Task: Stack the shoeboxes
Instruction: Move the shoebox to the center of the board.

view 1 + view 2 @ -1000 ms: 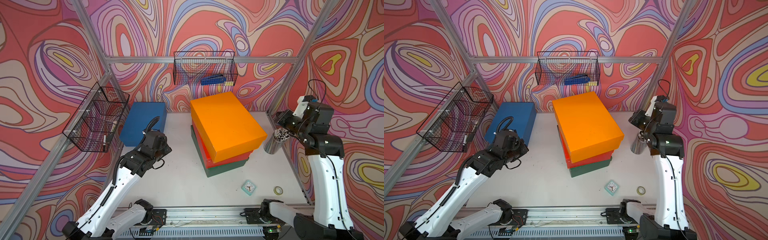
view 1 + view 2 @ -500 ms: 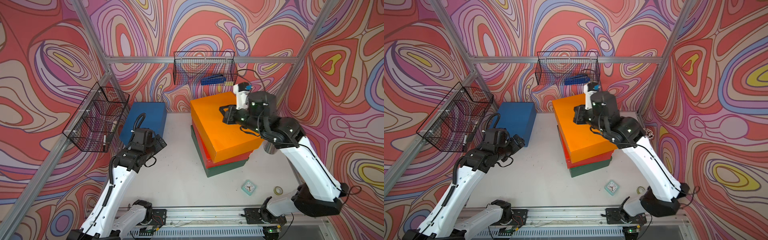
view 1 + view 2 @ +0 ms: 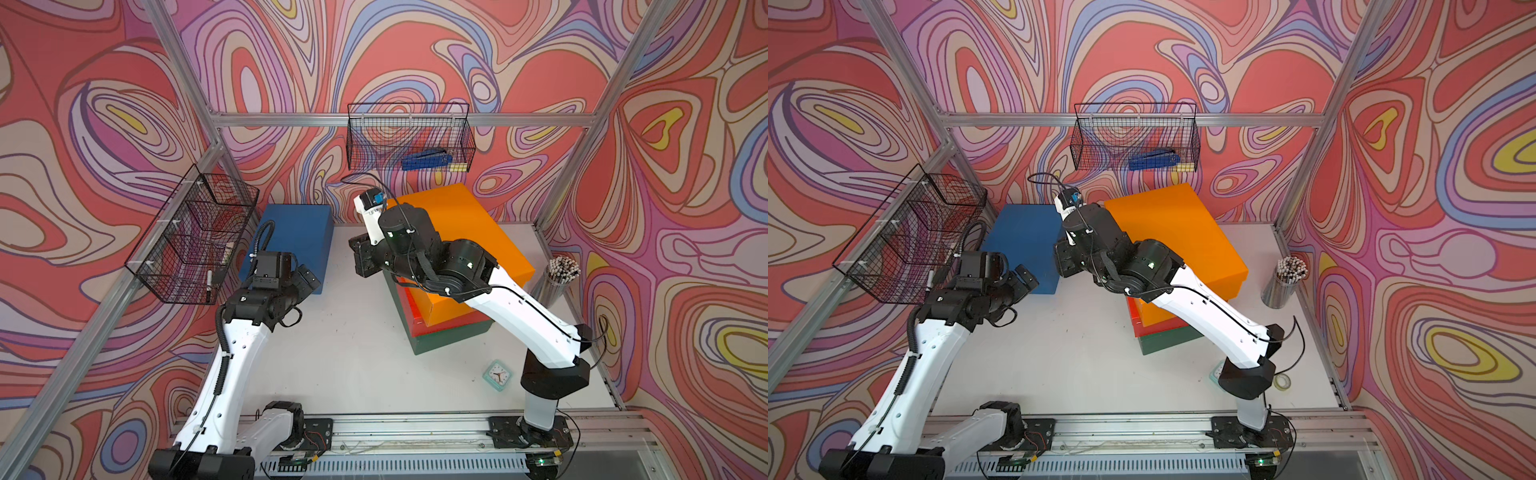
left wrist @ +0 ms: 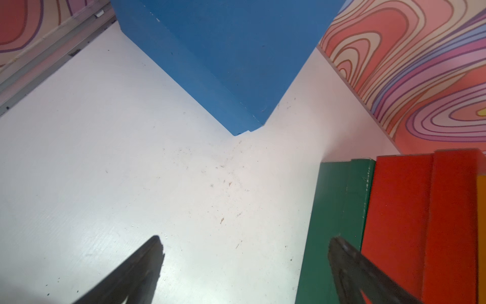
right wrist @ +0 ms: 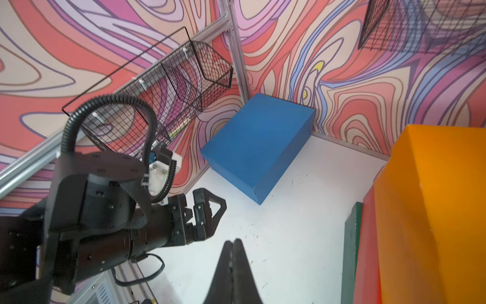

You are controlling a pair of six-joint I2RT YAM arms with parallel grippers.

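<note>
Both top views are showing three boxes stacked toward the far right part of the desk (image 3: 353,353): the green box (image 3: 449,338) is sitting at the bottom, the red box (image 3: 415,318) is lying on it, and the orange box (image 3: 465,224) is resting on top. The orange box is sitting skewed and overhanging the two beneath. The blue box (image 3: 297,232) is standing alone in the far left corner of the desk, against the back wall and well apart from the stack.

The left gripper (image 4: 244,240) is hovering above the desk near the blue box's nearer corner, not touching it; its jaws are standing wide apart and holding nothing. The right gripper (image 5: 232,243) is hanging over the bare desk between the blue box and the stack, its jaws pressed together and empty.

A small clock (image 3: 497,375) is lying near the front right corner. A cup of pencils (image 3: 557,278) is standing by the right edge.
</note>
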